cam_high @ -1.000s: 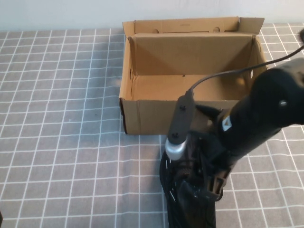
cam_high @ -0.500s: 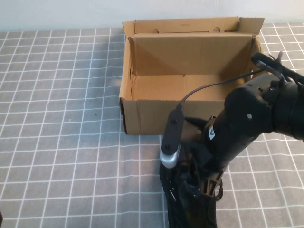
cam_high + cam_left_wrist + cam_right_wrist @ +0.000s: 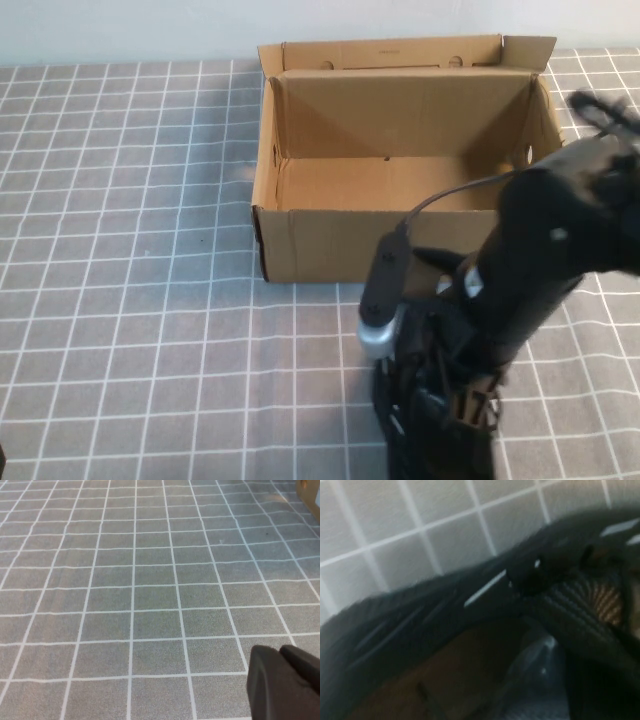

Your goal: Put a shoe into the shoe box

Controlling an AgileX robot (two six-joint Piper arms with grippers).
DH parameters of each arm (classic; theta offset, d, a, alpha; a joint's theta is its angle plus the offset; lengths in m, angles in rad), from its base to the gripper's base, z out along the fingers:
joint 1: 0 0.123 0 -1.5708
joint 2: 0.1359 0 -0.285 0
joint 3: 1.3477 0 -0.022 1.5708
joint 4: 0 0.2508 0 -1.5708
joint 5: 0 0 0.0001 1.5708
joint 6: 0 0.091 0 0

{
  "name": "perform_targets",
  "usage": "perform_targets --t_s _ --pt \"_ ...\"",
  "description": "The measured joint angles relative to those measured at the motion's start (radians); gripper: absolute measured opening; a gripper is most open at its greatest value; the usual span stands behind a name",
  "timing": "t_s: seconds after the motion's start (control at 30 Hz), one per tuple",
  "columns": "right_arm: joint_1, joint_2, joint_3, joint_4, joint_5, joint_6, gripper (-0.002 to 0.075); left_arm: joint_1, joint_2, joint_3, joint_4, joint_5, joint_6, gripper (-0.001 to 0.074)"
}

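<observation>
The black mesh shoe [image 3: 432, 440] lies on the checked cloth at the table's front edge, just in front of the shoe box [image 3: 330, 245], an open brown cardboard box with upright flaps. My right gripper [image 3: 440, 395] reaches down into the shoe from above and holds it; the arm hides most of the shoe. In the right wrist view the shoe [image 3: 425, 625] fills the picture, with light dashes on its side and the dark opening close up. My left gripper [image 3: 281, 677] is shut and empty, low over bare cloth far to the left.
A grey cloth with white grid lines [image 3: 130, 250] covers the table. The box interior [image 3: 400, 175] holds nothing. A corner of the box shows in the left wrist view [image 3: 311, 487]. A cable runs from the right arm's camera [image 3: 384, 290].
My right arm and the shoe have shifted together to the right and slightly toward the front edge. The box and the left arm have not moved.
</observation>
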Motion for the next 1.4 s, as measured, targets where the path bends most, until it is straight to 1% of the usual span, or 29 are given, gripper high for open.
perform_targets --t_s 0.2,0.43,1.03,1.1,1.17,1.3,1.4 --pt "0.000 -0.188 0.000 0.024 0.090 0.014 -0.0006 0.000 0.000 0.000 0.000 0.000 0.000 -0.0001" --pt "0.000 -0.346 0.000 0.046 0.109 0.015 -0.0006 0.000 0.000 0.000 0.000 0.000 0.000 -0.0001" --pt "0.000 -0.362 0.002 0.100 0.064 0.015 -0.0006 0.000 0.000 0.000 0.000 0.000 0.000 -0.0001" --pt "0.000 -0.362 0.002 0.111 0.064 0.015 -0.0006 0.000 0.000 0.001 -0.005 -0.022 0.000 -0.0001" --pt "0.000 -0.362 0.002 0.124 0.064 0.015 -0.0006 0.000 0.000 0.001 -0.057 -0.079 -0.028 0.0000" --pt "0.000 -0.362 0.002 0.142 0.064 0.015 -0.0006 0.000 0.000 0.001 -0.261 -0.228 -0.120 0.0001" --pt "0.000 -0.362 0.002 0.153 0.064 0.015 -0.0006 0.000 0.000 0.001 -0.361 -0.327 -0.143 0.0000"
